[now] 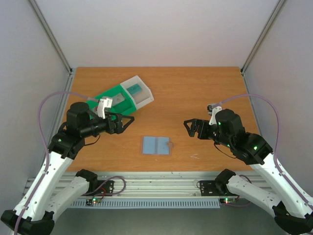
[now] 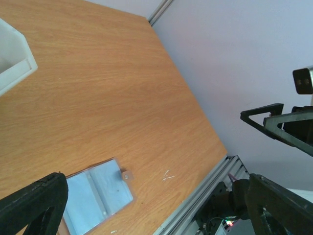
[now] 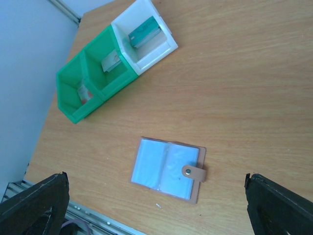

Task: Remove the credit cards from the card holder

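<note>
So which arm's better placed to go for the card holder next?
Probably right. The card holder lies open and wholly in the right wrist view, midway between that arm's open jaws. The left wrist view catches only part of it at its bottom edge. From above, both arms look about equally near.

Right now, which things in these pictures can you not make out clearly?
- Card holder, right wrist view: its pale pockets do not show whether a card is inside.
- Same holder, left wrist view: partly cut off at the bottom edge.
- Tray, top view: the left arm covers its green end.
- Cards in the tray: print too small.
</note>
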You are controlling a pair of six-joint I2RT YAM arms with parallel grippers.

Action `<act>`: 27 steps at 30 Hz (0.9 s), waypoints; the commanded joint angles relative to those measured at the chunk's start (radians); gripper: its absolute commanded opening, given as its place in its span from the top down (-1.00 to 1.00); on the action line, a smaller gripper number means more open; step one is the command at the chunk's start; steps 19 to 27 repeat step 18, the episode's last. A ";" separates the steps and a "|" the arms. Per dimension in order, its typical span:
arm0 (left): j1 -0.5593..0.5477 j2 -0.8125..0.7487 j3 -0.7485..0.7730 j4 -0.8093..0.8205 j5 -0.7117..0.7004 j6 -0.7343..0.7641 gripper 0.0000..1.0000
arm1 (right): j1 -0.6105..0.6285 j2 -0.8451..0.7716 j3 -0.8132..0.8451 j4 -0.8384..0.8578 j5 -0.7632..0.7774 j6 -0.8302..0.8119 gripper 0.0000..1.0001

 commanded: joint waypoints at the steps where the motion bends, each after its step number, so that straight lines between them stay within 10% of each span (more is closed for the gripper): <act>1: -0.001 -0.038 -0.042 0.088 0.031 -0.034 -0.99 | -0.002 -0.009 0.013 -0.011 0.012 -0.026 -0.97; 27: -0.001 -0.100 -0.164 0.173 -0.051 -0.077 -0.99 | -0.003 -0.015 -0.038 0.011 -0.035 0.003 -0.97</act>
